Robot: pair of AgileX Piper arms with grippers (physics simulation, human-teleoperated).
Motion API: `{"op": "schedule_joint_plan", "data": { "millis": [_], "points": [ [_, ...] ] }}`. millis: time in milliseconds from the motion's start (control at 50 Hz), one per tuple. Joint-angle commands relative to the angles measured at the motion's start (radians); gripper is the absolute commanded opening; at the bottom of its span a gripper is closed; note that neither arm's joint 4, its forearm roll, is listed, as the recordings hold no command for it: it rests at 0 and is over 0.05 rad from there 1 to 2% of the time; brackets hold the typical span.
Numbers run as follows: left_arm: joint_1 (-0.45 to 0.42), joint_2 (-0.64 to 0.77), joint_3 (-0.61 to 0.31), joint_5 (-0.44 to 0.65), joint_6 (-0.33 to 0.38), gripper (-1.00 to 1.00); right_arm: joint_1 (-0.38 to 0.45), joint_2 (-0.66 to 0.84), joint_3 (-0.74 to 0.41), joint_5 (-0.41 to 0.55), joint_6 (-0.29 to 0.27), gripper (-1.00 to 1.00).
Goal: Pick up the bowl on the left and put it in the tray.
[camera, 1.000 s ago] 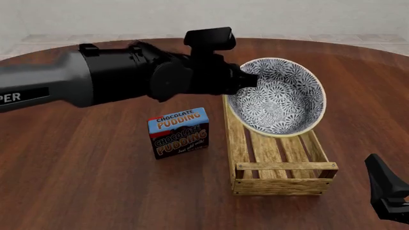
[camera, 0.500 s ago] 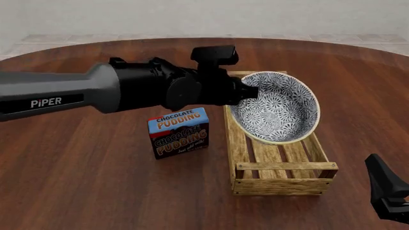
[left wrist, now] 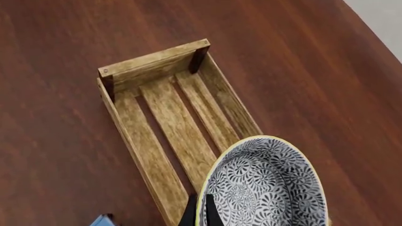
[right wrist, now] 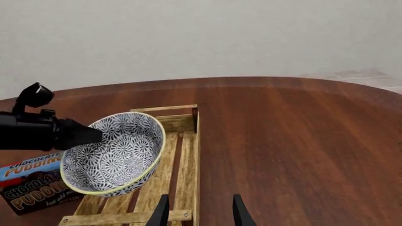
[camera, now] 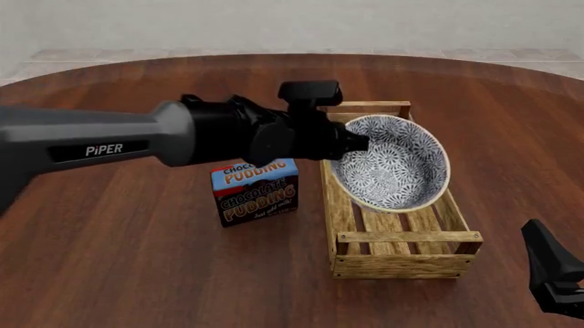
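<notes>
My left gripper point(camera: 357, 143) pinches the bowl point(camera: 394, 162) by its rim, tilted over the tray point(camera: 351, 225) below. My right gripper point(right wrist: 197, 209) hangs open.

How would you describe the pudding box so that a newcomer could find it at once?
On the round wooden table, find the long slatted wooden tray. The pudding box stands upright just left of it, below the left arm; it alone is blue, printed CHOCOLATE PUDDING.
</notes>
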Motion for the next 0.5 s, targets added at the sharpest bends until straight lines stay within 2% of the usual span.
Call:
{"op": "schedule_joint_plan", "data": {
  "millis": [20,500],
  "points": [
    [0.001,0.027,-0.021,-0.002,0.003,-1.0,-0.001,0.0,0.0,0.0,0.0,1.0],
    [0.008,0.106,-0.113,0.043,0.034,-1.0,-0.005,0.0,0.0,-0.003,0.0,1.0]
  ]
}}
